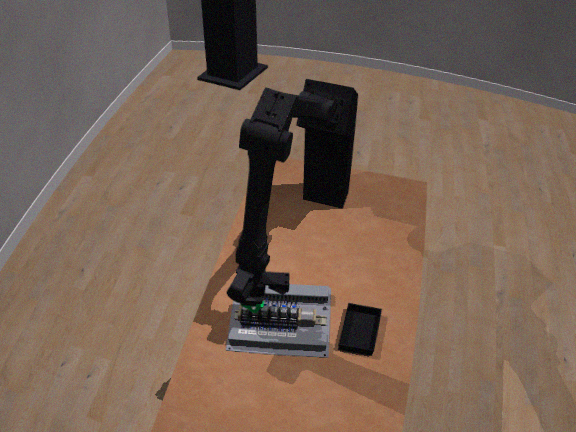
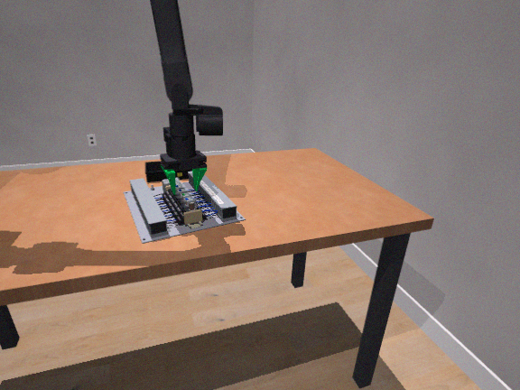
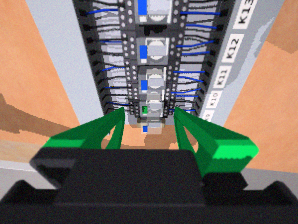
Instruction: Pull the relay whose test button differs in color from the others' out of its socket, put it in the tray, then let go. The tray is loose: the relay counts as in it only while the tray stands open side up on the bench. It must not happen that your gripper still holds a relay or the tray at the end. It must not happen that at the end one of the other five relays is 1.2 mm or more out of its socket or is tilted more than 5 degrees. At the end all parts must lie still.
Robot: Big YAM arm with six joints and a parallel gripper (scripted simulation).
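A row of relays [image 1: 272,314] [image 2: 182,203] [image 3: 155,50] sits in sockets on a grey panel [image 1: 280,345] [image 2: 138,212] [image 3: 55,50]. Most of them have blue test buttons. One relay [image 3: 152,105] near the row's end has a green button. My gripper [image 1: 256,306] [image 2: 182,187] [image 3: 149,111] is open and points straight down over that end of the row. Its green fingertips stand on either side of the green-button relay and are apart from its sides. The black tray [image 1: 360,328] stands open side up on the bench to the right of the panel. It shows in the top and exterior views.
White labels K10 to K13 [image 3: 227,65] run along the panel's right duct. A beige end block [image 1: 317,317] [image 2: 194,218] closes the row at the far end from my gripper. The arm's black pedestal [image 1: 327,150] stands at the back of the bench.
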